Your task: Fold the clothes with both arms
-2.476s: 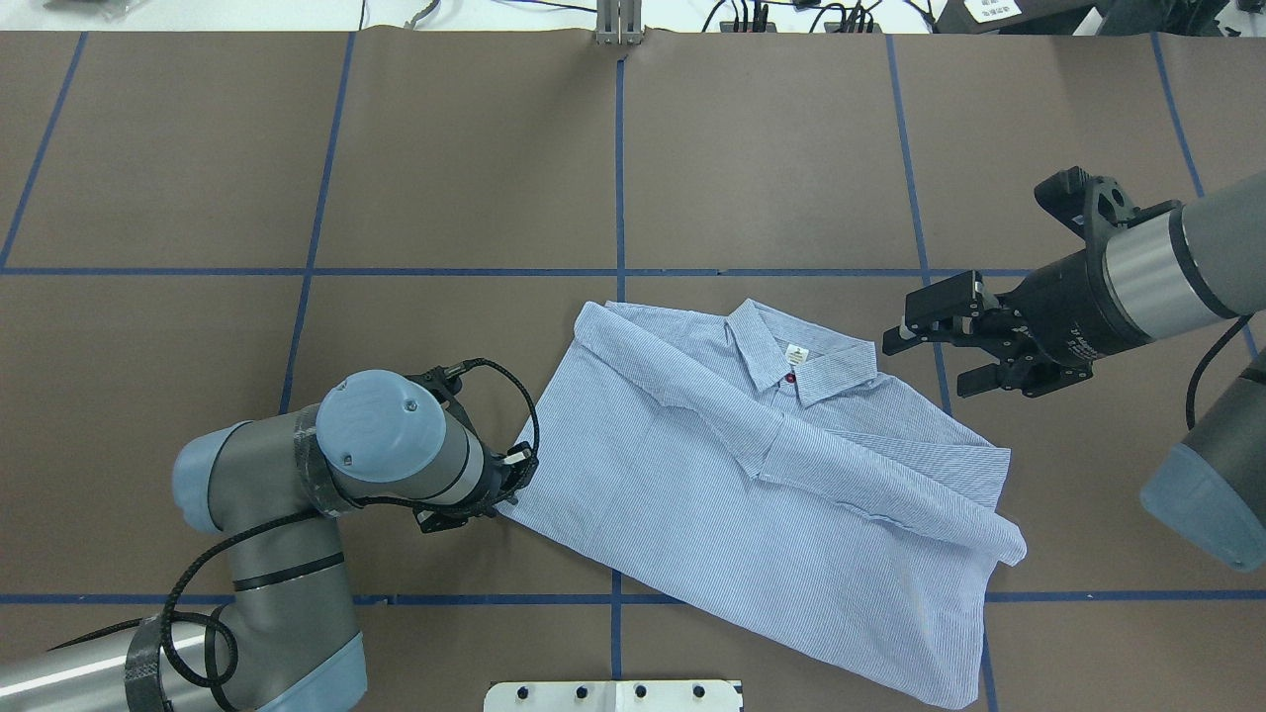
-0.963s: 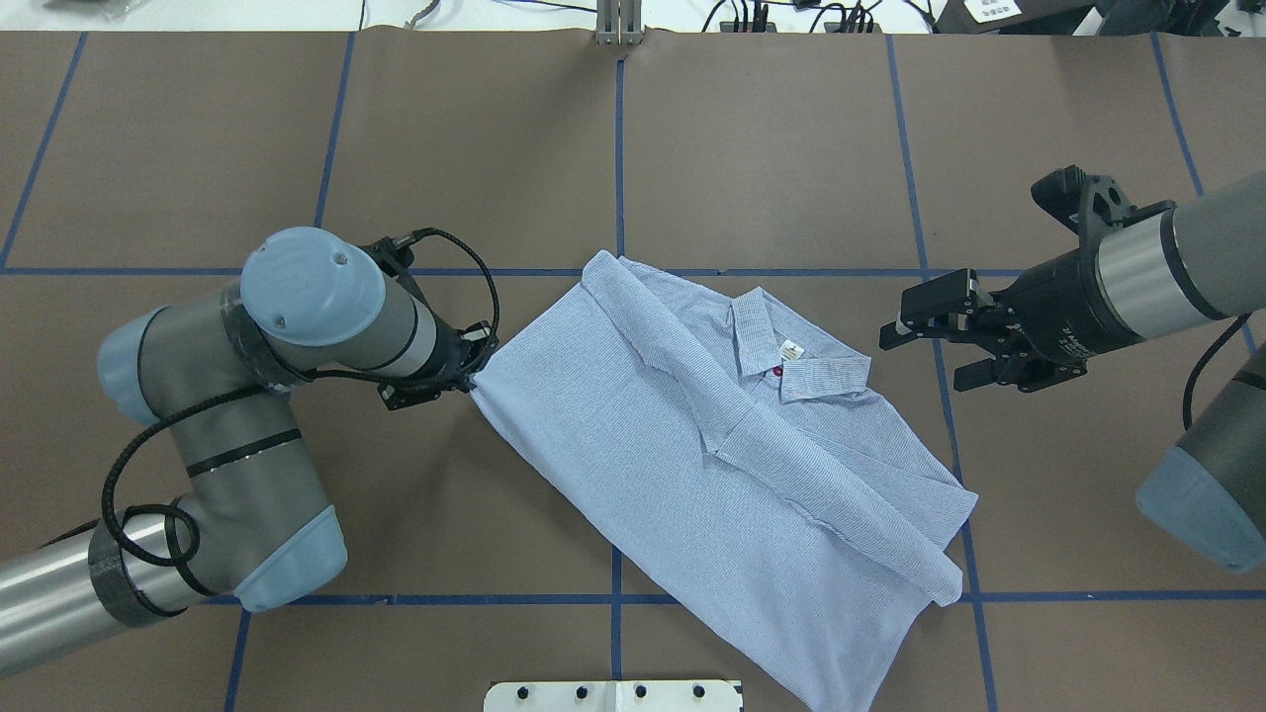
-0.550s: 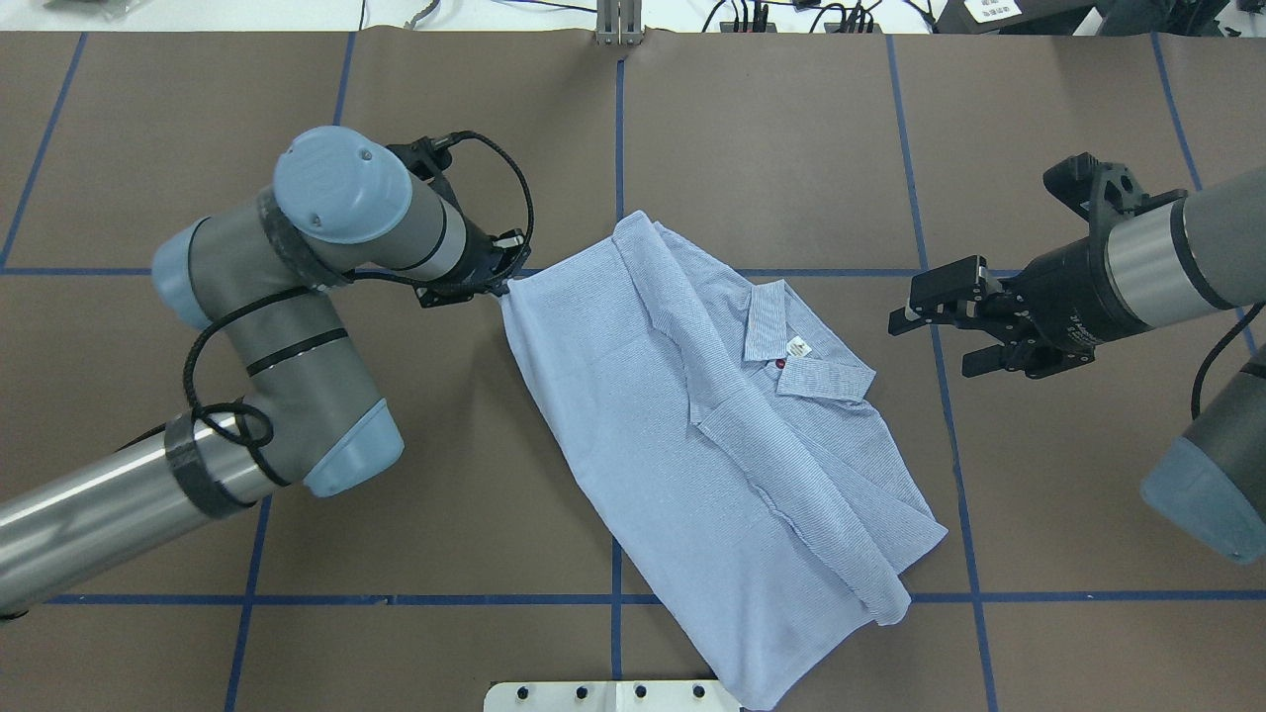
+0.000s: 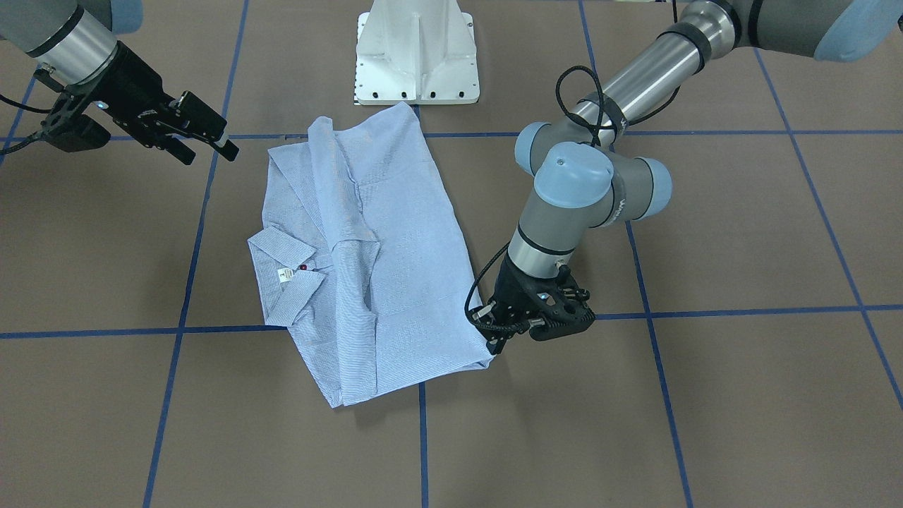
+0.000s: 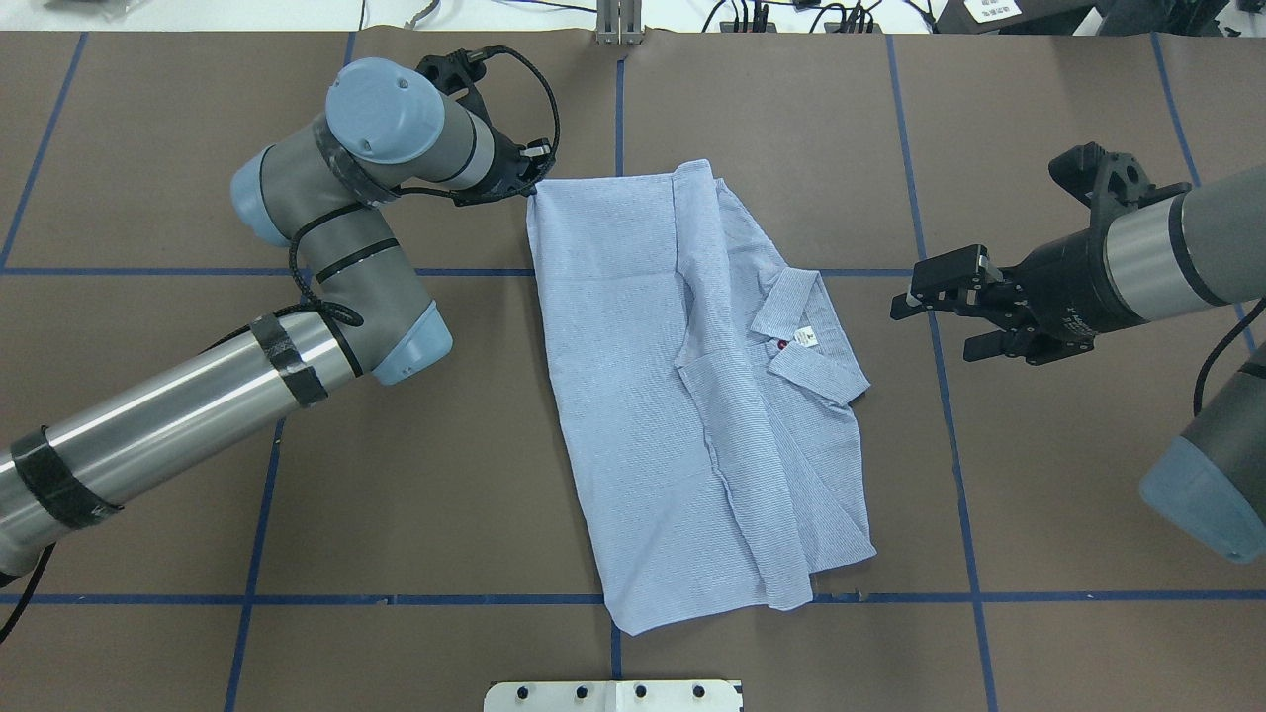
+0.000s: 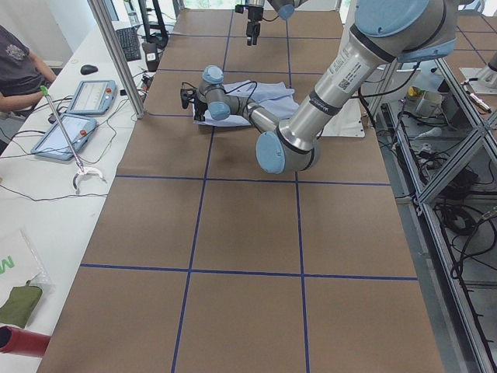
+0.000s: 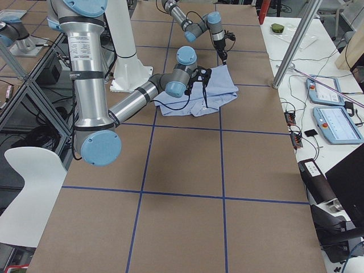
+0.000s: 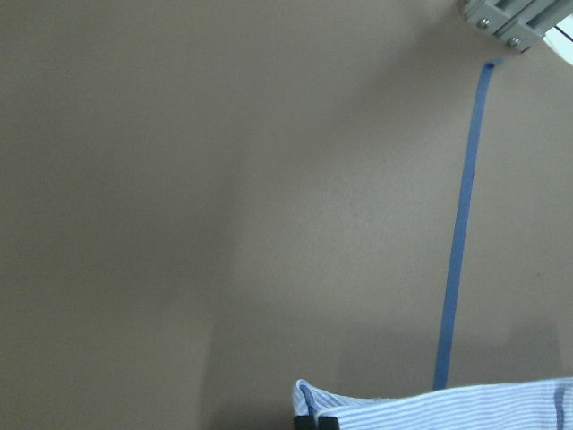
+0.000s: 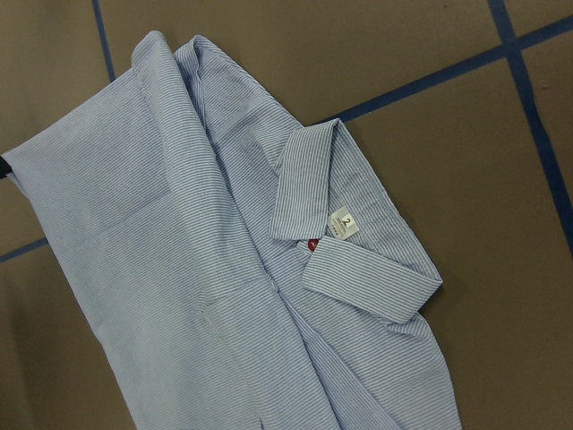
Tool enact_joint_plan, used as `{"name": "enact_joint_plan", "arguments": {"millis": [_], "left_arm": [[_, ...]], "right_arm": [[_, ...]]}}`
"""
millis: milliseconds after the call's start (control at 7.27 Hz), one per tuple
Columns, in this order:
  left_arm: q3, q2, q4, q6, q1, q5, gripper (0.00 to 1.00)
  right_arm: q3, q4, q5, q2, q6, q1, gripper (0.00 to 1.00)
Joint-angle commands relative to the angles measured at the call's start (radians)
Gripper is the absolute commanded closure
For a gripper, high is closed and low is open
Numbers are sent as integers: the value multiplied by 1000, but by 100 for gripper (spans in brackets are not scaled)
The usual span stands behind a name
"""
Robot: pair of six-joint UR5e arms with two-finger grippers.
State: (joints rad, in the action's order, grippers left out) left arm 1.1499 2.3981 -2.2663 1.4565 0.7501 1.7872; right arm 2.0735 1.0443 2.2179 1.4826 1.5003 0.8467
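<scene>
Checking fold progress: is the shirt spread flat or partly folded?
Partly folded: the shirt has a side and sleeve doubled over its body; the left pincer pinches one corner.

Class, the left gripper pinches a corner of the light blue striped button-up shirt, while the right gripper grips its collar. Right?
No: the right gripper grips nothing; it hovers open, apart from the light blue striped shirt and its collar, as the overhead exterior view shows. The rest stands.

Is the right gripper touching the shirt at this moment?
Apart. In the overhead view the open right gripper hangs beside the shirt, with bare brown table plainly showing between them.
</scene>
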Motion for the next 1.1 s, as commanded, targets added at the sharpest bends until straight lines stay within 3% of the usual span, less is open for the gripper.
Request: {"name": "enact_joint_plan", "arguments": {"millis": [0,688,825,963], "left_arm": [[-169,53,-155,-53,24,-54,100],[-285,105,-279,-58,25,-86,100],[-283,105,-279,-58,26,-86,54],[-271,107,-277,-50,31,-86,1]], "right_arm": [[0,0,-27,-10,0,-14,0],[-3,0,-79,-25,0,-58,0],[-4,0,-115,-27,0,-76,0],[-13,2,-125,-34,-23,-83,0]]}}
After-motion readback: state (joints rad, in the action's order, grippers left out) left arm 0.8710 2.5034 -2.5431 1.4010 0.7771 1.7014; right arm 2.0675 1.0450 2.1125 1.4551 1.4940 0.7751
